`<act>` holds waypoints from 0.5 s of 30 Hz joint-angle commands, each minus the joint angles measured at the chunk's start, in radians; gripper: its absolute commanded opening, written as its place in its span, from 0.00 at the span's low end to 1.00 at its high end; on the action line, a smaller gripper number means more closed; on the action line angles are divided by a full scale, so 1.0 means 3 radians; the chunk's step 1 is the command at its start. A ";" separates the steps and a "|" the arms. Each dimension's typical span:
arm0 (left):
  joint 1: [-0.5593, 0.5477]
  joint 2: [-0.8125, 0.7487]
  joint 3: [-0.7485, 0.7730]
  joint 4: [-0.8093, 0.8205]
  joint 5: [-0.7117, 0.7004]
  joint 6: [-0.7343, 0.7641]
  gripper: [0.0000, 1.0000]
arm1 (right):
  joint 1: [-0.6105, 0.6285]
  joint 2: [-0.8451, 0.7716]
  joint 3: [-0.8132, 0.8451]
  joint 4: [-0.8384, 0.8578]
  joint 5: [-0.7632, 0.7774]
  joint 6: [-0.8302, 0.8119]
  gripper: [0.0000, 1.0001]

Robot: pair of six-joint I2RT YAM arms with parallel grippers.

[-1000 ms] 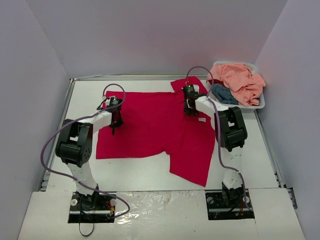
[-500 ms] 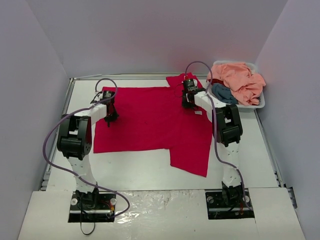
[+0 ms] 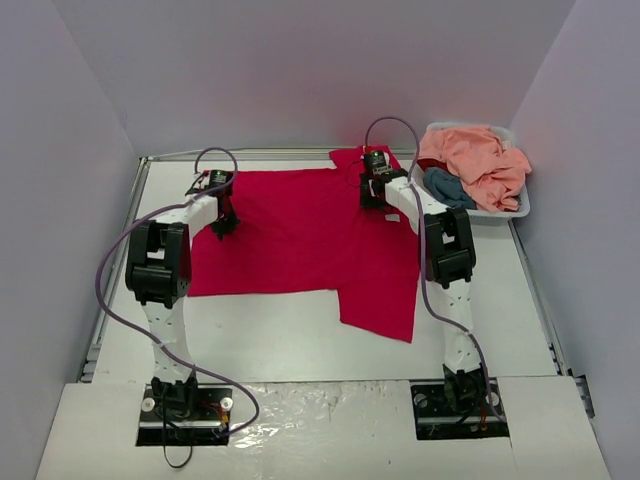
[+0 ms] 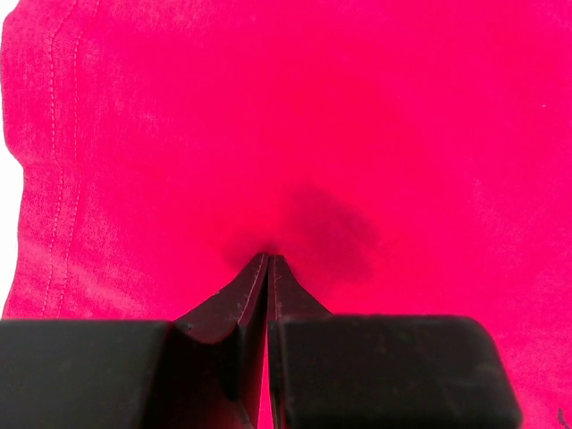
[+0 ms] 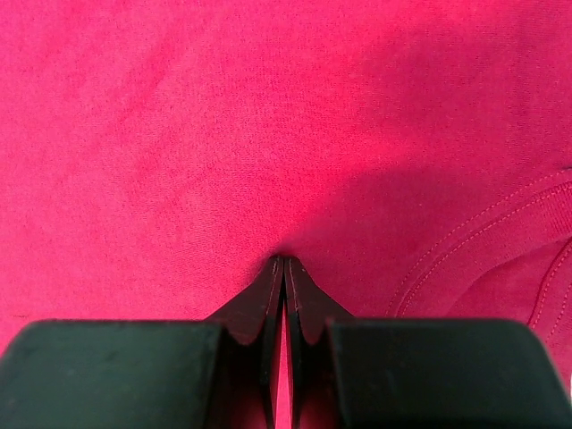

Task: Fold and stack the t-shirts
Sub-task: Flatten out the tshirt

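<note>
Red t-shirt flat, left tool, right tool each closed, on the cloth well in from its far edge

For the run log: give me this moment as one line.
red t-shirt: spread out, unfolded | left gripper: shut on it | right gripper: shut on it | basket: peach shirt, teal shirt inside

Bright, even light — a soft shadow on the red t-shirt beyond the left claw.
</note>
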 commanded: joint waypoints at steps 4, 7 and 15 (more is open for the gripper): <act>0.0072 -0.0051 0.0072 -0.0196 -0.0120 0.0032 0.02 | -0.0034 0.0079 0.0087 -0.0271 -0.0143 -0.0102 0.00; 0.0072 -0.0194 -0.0015 -0.0135 -0.0130 0.0022 0.04 | -0.0029 -0.0044 0.0046 -0.0266 -0.0138 -0.0107 0.01; -0.0025 -0.0929 -0.0245 -0.0099 -0.0161 0.0027 0.26 | -0.0034 -0.0514 -0.0189 -0.0261 -0.0200 -0.0117 0.20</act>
